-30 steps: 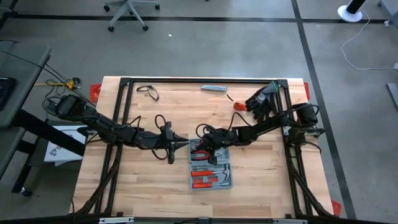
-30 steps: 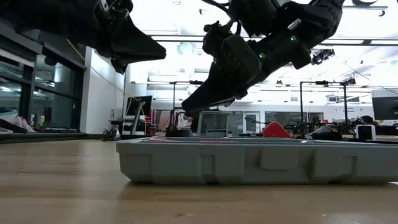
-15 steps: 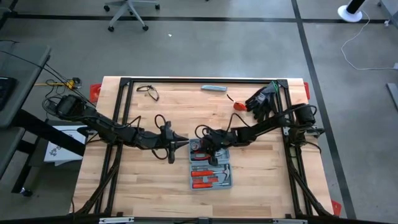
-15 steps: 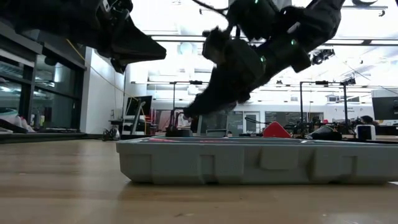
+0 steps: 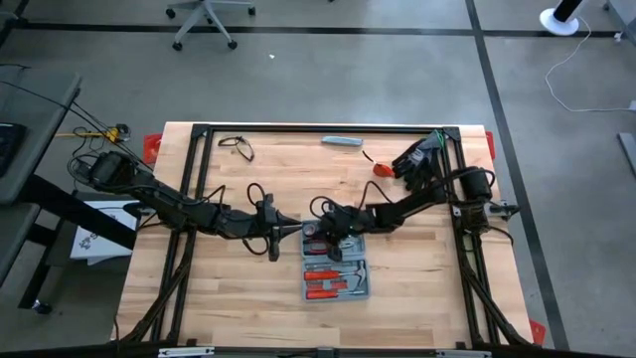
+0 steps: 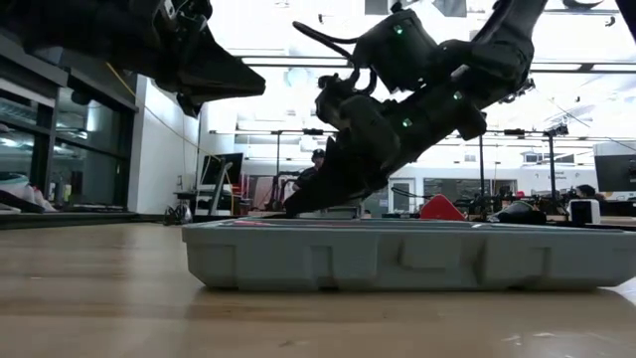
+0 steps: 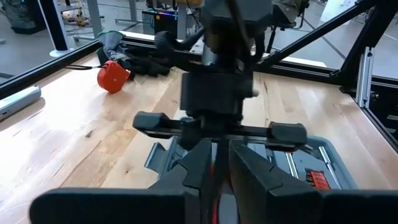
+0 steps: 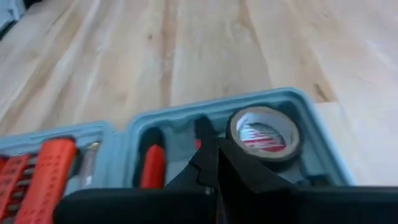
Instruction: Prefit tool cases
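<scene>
Reaching into open blue-grey moulded plastic tool case, right gripper fingers shut, empty, beside tape roll; left gripper nearly shut, empty, just beside it.

Matt moulded plastic tool case; smooth pale wooden table.

Even overhead lighting on the high view, soft shadows. Low view strongly backlit by bright ceiling lights; arms silhouetted. Right wrist view blurred; foreground fingers out of focus.
</scene>
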Controlling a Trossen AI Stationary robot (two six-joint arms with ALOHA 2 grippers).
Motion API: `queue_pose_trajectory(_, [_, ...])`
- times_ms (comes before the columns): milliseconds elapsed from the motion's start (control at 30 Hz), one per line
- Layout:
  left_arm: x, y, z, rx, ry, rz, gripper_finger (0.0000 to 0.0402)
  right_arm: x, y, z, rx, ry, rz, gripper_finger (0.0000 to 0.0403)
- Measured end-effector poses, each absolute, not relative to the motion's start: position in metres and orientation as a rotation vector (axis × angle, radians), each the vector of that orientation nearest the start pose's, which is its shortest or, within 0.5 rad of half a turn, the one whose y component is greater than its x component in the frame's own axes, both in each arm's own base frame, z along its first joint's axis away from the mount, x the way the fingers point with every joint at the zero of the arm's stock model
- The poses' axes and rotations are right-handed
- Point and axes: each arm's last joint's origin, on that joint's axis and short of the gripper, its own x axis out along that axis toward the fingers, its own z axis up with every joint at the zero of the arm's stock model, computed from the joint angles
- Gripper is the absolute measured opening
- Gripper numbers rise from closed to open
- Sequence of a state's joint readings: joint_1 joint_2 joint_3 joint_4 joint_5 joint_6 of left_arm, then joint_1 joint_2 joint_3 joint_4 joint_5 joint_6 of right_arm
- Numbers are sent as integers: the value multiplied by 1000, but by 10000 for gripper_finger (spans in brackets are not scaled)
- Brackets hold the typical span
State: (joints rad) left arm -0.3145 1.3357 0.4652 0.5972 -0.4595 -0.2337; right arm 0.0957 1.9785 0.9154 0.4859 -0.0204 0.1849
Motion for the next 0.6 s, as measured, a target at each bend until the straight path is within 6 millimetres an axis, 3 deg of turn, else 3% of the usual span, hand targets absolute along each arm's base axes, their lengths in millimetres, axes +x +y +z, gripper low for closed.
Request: queue_pose_trajectory(600, [244,-66,186,-128,236,174,49,375,24,106,176,601,4,0])
